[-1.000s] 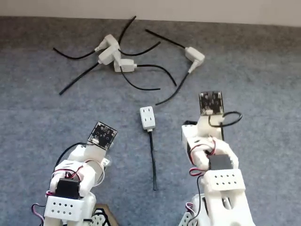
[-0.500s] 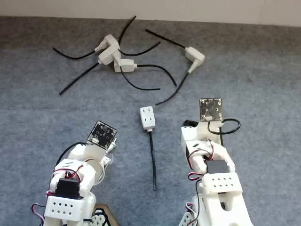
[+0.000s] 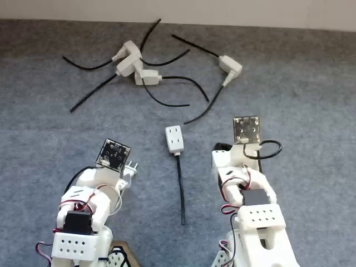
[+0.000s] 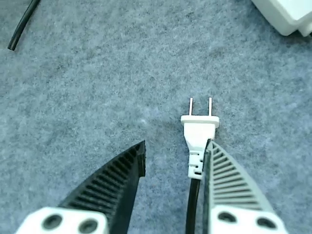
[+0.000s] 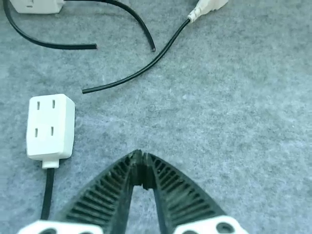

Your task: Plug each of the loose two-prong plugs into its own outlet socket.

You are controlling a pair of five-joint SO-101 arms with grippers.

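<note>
A white two-prong plug (image 4: pixel 199 130) lies on the grey carpet with its prongs pointing away from my left gripper (image 4: pixel 175 146). The gripper is open, and the plug's body rests against the inside of the pale finger (image 4: pixel 225 180). In the high view this plug (image 3: pixel 130 167) sits just right of the left arm's wrist. The white outlet block (image 3: pixel 174 139) lies between the arms, its cord trailing toward the front. My right gripper (image 5: pixel 142 158) is shut on nothing, to the right of the outlet block (image 5: pixel 50 126). A corner of the outlet block (image 4: pixel 285 14) appears beyond the left gripper.
Several white plugs already joined to outlet blocks, with black cords, lie at the back: a tangled cluster (image 3: pixel 132 65) at back left and one plug (image 3: pixel 230 65) at back right. Its cord (image 5: pixel 131 73) runs over the carpet ahead of the right gripper.
The left arm's wrist shifted left and slightly back, uncovering the plug beside it. The right arm drew back a little toward its base.
</note>
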